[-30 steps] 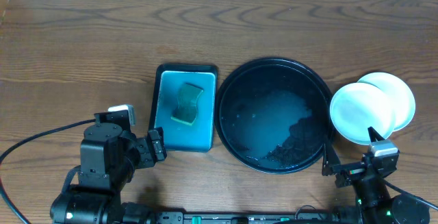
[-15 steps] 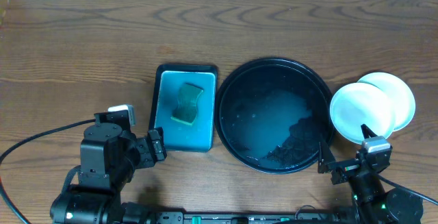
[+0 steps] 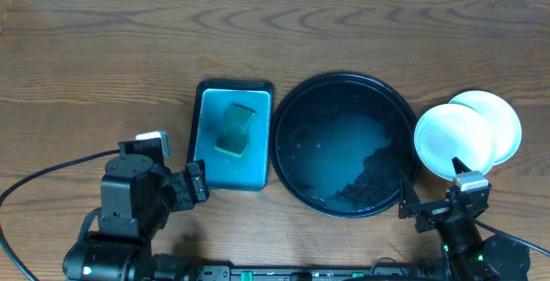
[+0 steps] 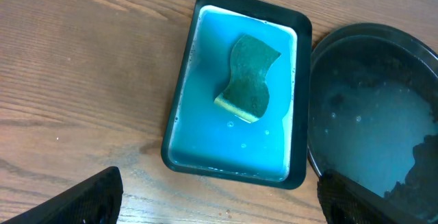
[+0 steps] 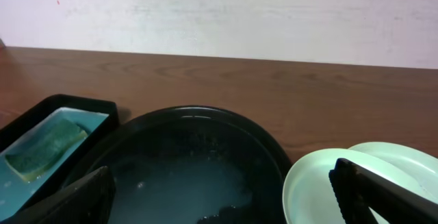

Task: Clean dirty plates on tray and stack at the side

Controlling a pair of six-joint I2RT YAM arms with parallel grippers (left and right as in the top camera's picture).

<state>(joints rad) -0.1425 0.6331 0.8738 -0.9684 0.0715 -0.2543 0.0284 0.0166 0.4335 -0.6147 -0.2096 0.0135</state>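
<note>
**Both grippers wide open, plates parked off to the right**

Checked the overhead view first. Found the big round black tray in the middle of the wooden table, wet inside, with a pale film and a dark patch toward its near right. Spotted two pale mint-white plates on the table just right of it. Saw the nearer plate lapping over the farther plate, with its edge right up against the tray rim. Couldn't tell whether actually touching.

Noticed a smaller rectangular tray just left of the round one, black outside and blue inside, with a green sponge lying in it.

Saw the left gripper high above the table at the near edge, aimed at the rectangular tray, jaws spread wide, gripping nothing. Same deal with the right gripper: spread as far as possible, nothing in it, sitting near the plates and the round tray's near-right rim.
</note>
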